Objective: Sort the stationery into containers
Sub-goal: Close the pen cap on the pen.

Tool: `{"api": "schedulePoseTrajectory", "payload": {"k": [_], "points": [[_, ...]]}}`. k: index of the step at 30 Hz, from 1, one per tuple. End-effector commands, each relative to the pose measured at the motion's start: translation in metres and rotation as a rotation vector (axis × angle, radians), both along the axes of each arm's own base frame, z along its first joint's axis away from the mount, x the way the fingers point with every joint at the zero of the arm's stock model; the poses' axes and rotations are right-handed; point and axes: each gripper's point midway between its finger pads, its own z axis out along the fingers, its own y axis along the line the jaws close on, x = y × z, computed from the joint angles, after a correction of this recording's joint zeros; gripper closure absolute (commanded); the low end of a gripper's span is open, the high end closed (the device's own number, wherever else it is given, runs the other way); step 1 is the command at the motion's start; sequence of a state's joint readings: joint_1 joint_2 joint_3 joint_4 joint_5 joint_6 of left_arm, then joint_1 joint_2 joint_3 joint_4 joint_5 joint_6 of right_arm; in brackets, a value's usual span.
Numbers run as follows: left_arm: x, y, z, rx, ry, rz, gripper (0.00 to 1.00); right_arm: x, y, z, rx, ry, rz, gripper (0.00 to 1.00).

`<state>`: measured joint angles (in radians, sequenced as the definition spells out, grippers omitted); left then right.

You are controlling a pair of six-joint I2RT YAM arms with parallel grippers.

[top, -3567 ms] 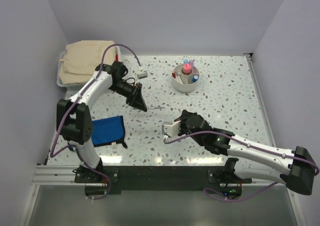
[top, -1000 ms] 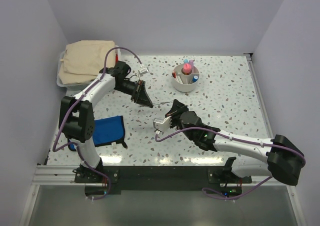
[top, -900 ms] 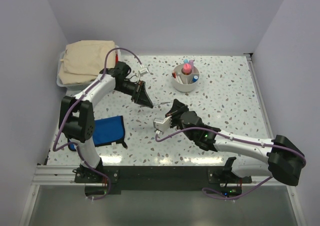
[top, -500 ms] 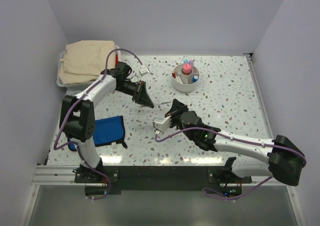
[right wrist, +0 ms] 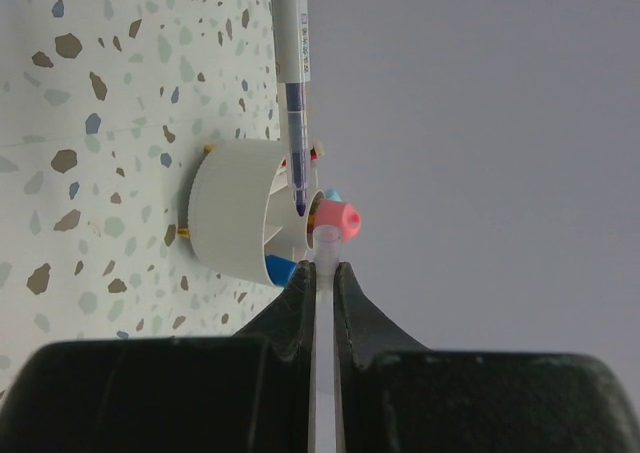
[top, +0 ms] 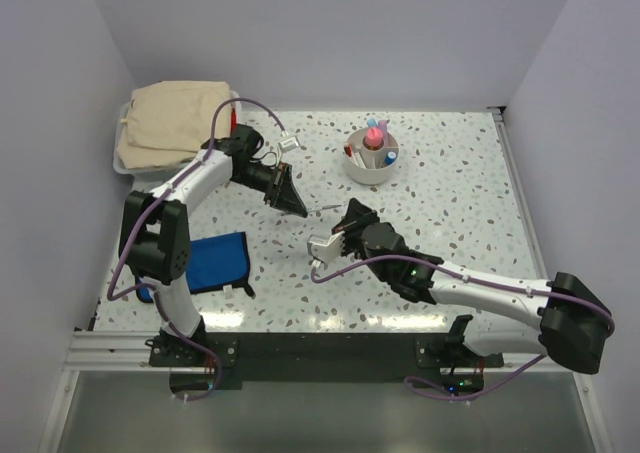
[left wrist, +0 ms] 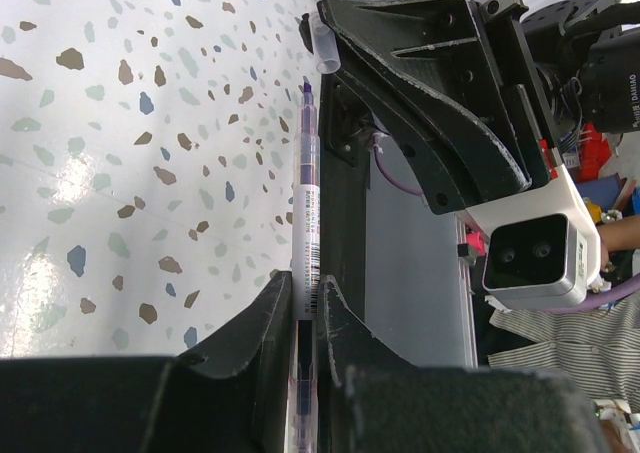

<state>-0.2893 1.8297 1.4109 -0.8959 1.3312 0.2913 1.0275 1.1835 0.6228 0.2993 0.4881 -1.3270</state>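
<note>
Between the jaws of the left gripper (left wrist: 303, 295) a slim pen (left wrist: 305, 188) is pinched near its back end, so the jaws stand narrow around the barrel. The barrel runs straight out past the fingertips, and its dark writing tip points away from them. Just beyond that tip is a slim clear piece, apparently the pen's cap (right wrist: 322, 245), which the right gripper (right wrist: 322, 273) clamps between nearly closed jaws. Tip and cap are in line and very near, but the pictures do not show them joined.

Further out, ahead of the right jaws and behind the cap, stands the round white cup (right wrist: 232, 213). A pink marker (right wrist: 340, 216) and blue-capped sticks stand in it. Behind and to the side of the left jaws lies a blue pouch (top: 215, 261). A folded beige cloth (top: 170, 118) covers the white bin (top: 122, 167), so I cannot see what it holds.

The sorting looks close to finished. Several items are in the cup, and this pen is the only loose one I can find. It probably needs capping and then dropping into a container.

The barrel carries a white label (left wrist: 306, 213) with a barcode and fine print too small to read.
</note>
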Motion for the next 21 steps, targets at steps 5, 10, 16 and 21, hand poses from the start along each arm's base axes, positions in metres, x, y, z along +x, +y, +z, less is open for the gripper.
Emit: {"api": "schedulePoseTrajectory", "payload": {"k": [5, 10, 16, 21], "points": [[0.0019, -0.0035, 0.0108, -0.029, -0.03, -0.008, 1.0, -0.0006, 0.0024, 0.0157, 0.053, -0.011, -0.001, 1.0], [0.0019, -0.0048, 0.0117, -0.034, -0.034, -0.013, 1.0, -0.0006, 0.0027, 0.0132, 0.048, 0.0, 0.0, 1.0], [0.0029, -0.007, 0.0122, -0.041, -0.039, -0.018, 1.0, -0.0004, 0.0044, 0.0117, 0.05, 0.005, 0.003, 1.0], [0.0021, -0.0073, 0.0125, -0.041, -0.039, -0.021, 1.0, 0.0005, 0.007, 0.0118, 0.062, 0.012, 0.003, 1.0]]}}
